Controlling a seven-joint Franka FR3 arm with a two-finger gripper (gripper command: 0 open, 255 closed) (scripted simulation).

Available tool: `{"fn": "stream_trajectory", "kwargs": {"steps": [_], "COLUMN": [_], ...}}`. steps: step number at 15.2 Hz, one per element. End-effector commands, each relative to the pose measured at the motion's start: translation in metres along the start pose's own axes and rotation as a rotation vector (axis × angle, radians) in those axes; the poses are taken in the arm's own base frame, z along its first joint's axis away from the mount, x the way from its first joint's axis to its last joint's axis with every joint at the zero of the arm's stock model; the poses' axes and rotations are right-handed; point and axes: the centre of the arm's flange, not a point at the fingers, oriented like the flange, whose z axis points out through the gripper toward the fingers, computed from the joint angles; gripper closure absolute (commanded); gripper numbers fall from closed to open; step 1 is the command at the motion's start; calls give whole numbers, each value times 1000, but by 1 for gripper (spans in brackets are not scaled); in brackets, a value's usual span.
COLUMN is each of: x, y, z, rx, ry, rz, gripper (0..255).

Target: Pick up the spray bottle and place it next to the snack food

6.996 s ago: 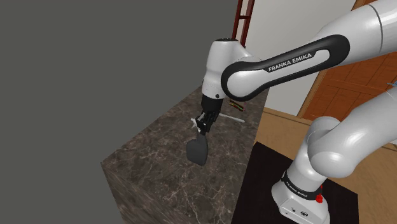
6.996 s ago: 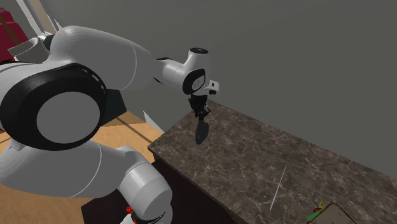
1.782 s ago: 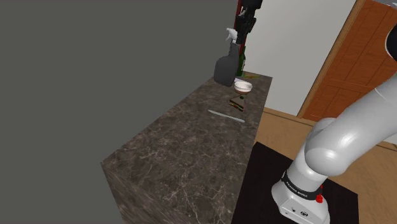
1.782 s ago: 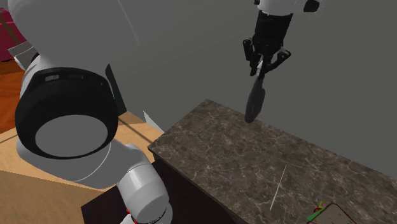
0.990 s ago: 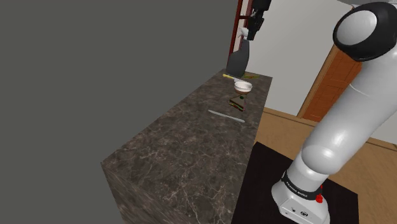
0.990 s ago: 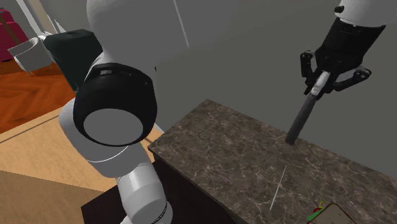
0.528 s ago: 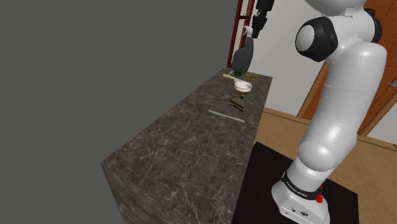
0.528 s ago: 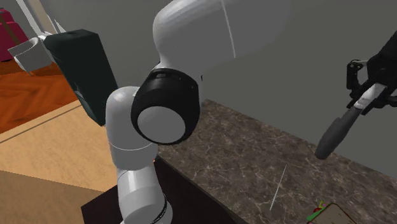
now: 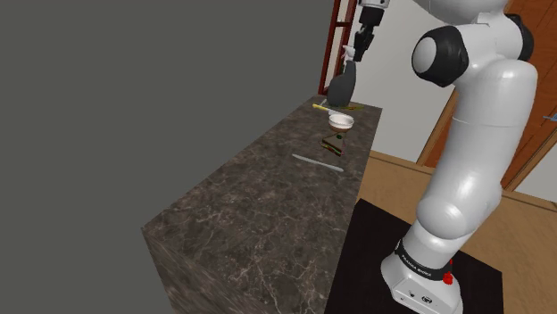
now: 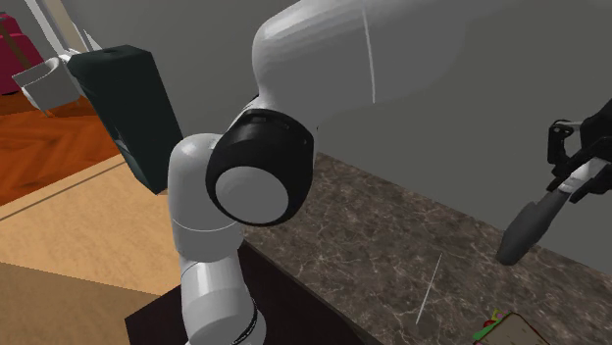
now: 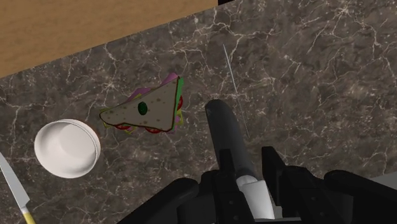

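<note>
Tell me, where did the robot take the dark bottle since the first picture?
The gripper kept hold of the spray bottle and carried it from low over the middle of the counter up to its far end, above the sandwich and white bowl. Sandwich, bowl and the thin rod stayed put.

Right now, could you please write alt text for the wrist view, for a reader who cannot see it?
Black jaws clasp a dark spray bottle by its pale neck, over a dark marbled counter. On the counter lie a triangular sandwich, a white bowl and a thin grey rod.
</note>
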Motion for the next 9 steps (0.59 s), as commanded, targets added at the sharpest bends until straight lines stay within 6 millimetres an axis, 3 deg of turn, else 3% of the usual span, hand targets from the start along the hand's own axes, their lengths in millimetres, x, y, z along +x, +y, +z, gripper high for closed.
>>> {"fn": "stream_trajectory", "kwargs": {"steps": [1,9], "x": [-1,-3], "y": [0,3], "z": [11,54], "rx": [-1,-1], "ry": [0,0], "rz": [-1,-1], "gripper": [255,255]}}
